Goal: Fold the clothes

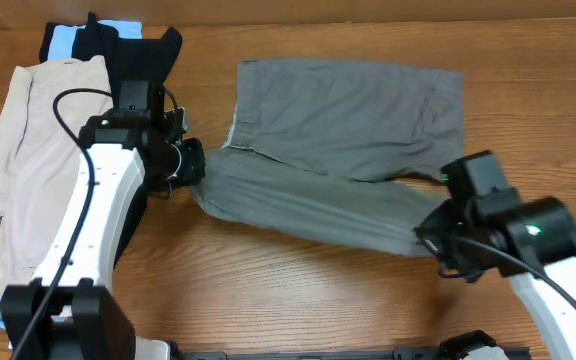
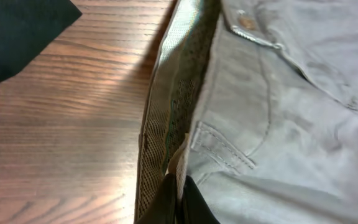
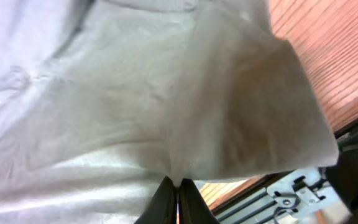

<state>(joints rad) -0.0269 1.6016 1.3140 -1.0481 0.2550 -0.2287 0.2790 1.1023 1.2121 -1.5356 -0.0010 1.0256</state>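
Grey shorts (image 1: 348,110) pinched by left tool (image 2: 179,190), right tool (image 3: 178,185).

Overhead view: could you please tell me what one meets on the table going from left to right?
Beige shorts → black garment → left tool → mid-grey shorts.

Mid-grey woven shorts (image 1: 348,130) lie spread mid-table, one leg drawn diagonally forward, waistband at left.

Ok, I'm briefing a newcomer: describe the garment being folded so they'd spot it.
Start at the brown wooden table and look to its middle. The mid-grey woven shorts lie spread there. Unlike the beige shorts and black garment at far left, they are grey.
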